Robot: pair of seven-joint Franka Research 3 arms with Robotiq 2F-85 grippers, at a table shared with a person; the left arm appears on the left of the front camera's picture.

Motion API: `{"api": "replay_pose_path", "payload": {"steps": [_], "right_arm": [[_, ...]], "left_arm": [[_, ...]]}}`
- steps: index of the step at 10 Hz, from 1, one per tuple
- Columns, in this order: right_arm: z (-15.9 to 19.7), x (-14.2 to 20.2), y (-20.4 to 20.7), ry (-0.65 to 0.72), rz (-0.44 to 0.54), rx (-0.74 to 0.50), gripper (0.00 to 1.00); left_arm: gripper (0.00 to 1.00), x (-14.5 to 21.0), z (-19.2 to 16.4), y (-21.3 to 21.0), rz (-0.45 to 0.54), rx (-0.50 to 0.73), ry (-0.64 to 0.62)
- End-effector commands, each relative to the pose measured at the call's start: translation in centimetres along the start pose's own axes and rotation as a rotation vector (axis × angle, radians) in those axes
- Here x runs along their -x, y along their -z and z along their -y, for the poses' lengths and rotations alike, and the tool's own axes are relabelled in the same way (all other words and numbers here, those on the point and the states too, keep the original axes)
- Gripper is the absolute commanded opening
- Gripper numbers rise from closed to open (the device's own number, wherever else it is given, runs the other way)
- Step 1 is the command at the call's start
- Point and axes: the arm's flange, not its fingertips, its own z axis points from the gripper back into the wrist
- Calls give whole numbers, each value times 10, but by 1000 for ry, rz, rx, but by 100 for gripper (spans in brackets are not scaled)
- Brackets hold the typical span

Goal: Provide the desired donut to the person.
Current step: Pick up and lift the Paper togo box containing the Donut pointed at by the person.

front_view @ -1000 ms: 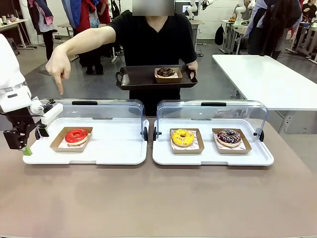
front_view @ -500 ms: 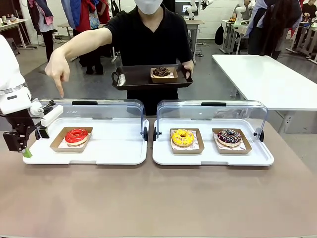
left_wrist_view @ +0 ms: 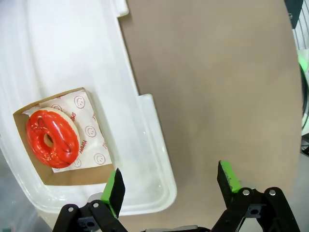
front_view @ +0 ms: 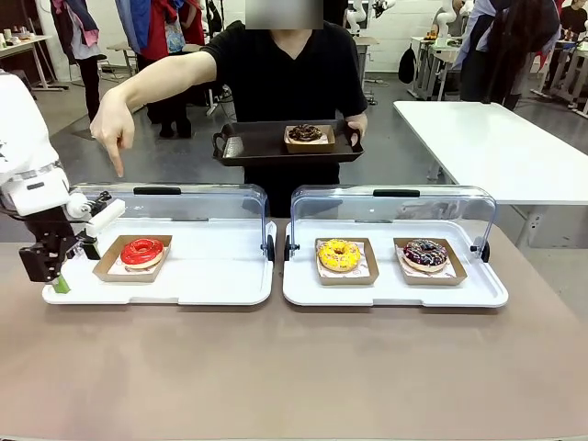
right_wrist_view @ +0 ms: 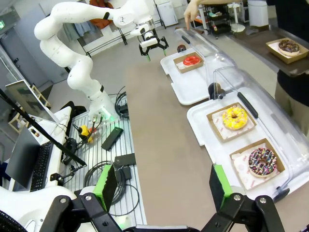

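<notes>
Person's hand (front_view: 112, 129) pointing at red donut (front_view: 141, 251), left claw (left_wrist_view: 170, 181) open over tray (front_view: 184, 289) edge

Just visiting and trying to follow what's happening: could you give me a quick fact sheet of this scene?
Person: one hand points down toward the red donut; the other holds a dark tray with a chocolate donut
Left white tray: red donut in a paper box, lid raised
Right white tray: yellow donut and sprinkled donut, lid raised
Left gripper: open, empty, beside the red donut
Right gripper: open, empty, far from the trays
</notes>
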Motion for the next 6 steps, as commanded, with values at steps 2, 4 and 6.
{"api": "replay_pose_path", "payload": {"steps": [2,4,6], "right_arm": [[0,1,0,-5,10,-7,100],[0,1,0,-5,10,-7,100],[0,1,0,-5,10,-7,100]], "left_arm": [[100,1,-30,23,19,-49,-4],[100,3,-52,37,-16,-62,-45],[100,7,-60,47,-28,-77,-68]]}}
